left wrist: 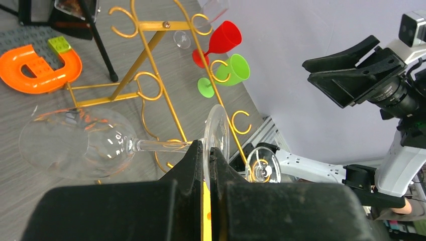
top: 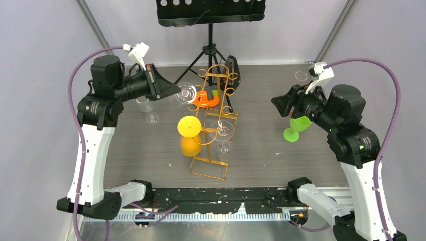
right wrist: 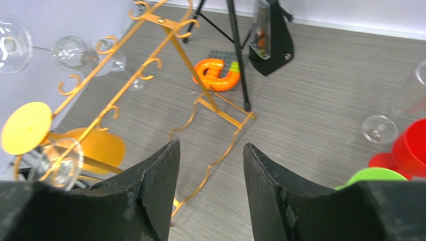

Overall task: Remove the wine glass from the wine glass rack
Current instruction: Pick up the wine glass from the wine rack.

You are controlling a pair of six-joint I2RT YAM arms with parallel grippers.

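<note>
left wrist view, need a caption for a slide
Wine glass held upside down by its foot in the shut left gripper, gold rack behind it

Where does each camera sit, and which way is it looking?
Top external: high behind the arms, looking down on the grey table; the left arm and right arm show.
Left wrist: on the left arm, looking along the left gripper, shut on the foot of the clear wine glass, toward the right arm.
Right wrist: on the right arm, looking down between the open right gripper fingers at the table.
Shared: all three show the gold wire wine glass rack and the orange horseshoe-shaped plastic toy.
</note>
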